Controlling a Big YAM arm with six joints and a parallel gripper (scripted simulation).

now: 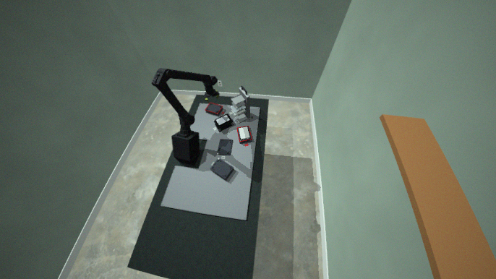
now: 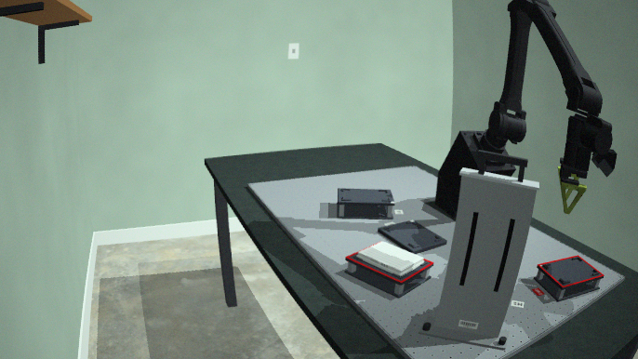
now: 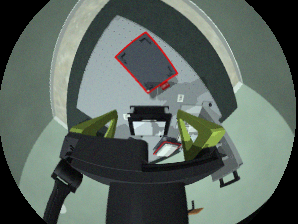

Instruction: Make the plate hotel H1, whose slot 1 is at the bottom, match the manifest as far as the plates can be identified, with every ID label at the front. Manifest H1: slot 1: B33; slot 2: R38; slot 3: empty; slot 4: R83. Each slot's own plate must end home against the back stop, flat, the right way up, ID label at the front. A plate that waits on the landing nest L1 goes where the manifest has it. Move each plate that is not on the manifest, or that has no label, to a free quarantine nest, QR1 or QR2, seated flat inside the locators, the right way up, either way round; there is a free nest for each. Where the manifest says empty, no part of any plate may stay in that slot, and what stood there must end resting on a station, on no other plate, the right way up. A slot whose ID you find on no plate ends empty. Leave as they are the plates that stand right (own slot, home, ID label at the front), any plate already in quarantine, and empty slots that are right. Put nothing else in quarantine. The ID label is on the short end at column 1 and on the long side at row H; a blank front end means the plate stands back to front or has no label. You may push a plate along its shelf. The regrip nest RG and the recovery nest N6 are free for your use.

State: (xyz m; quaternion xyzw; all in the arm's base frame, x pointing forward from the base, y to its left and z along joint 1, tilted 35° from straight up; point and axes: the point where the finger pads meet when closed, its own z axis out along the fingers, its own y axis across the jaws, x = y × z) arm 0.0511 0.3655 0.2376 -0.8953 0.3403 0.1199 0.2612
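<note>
Matte black arm (image 2: 555,44) of slim tubular links with bulky rounded joints, rising from a black wedge-shaped pedestal (image 2: 453,172). Boxy black wrist housing directly above the gripper (image 2: 571,195); gripper fingers olive-yellow, triangular, open-framed.

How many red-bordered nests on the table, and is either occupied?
2. One red-bordered nest sits left of the plate hotel in the exterior view and carries a white plate. The other sits right of the hotel, nothing on it.

Dark table (image 2: 260,160), grey perforated mat (image 2: 298,188), four nests, plate hotel (image 2: 488,242), arm pedestal (image 1: 185,146)
</note>
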